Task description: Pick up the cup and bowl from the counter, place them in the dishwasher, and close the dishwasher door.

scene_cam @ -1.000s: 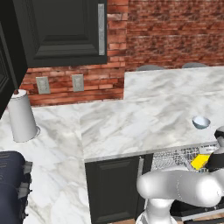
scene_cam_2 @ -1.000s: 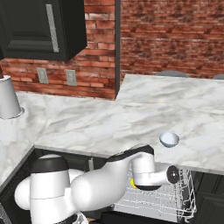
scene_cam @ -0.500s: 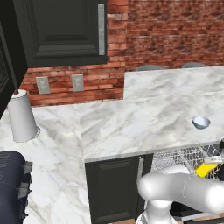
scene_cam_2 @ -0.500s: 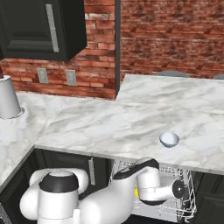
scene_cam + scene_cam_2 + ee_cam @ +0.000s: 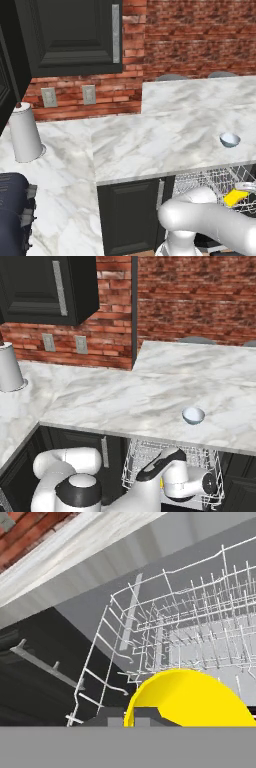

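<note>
Pincer (image 5: 136,716) clamped shut on the rim of a bright yellow round cup (image 5: 192,699), held low over the white wire rack (image 5: 200,627) pulled out of the dark under-counter dishwasher (image 5: 172,463). Cup seen as a yellow patch (image 5: 235,197) just past the white forearm, above the rack wires. Small shallow pale blue-grey bowl (image 5: 193,415) with whitish rim sitting upright on the broad white grey-veined marble counter (image 5: 140,396), above the pincer and near the counter's front edge, apart from it. White cylinder (image 5: 25,132) standing on the counter well off to the pincer's left, by the red brick wall (image 5: 195,40).
</note>
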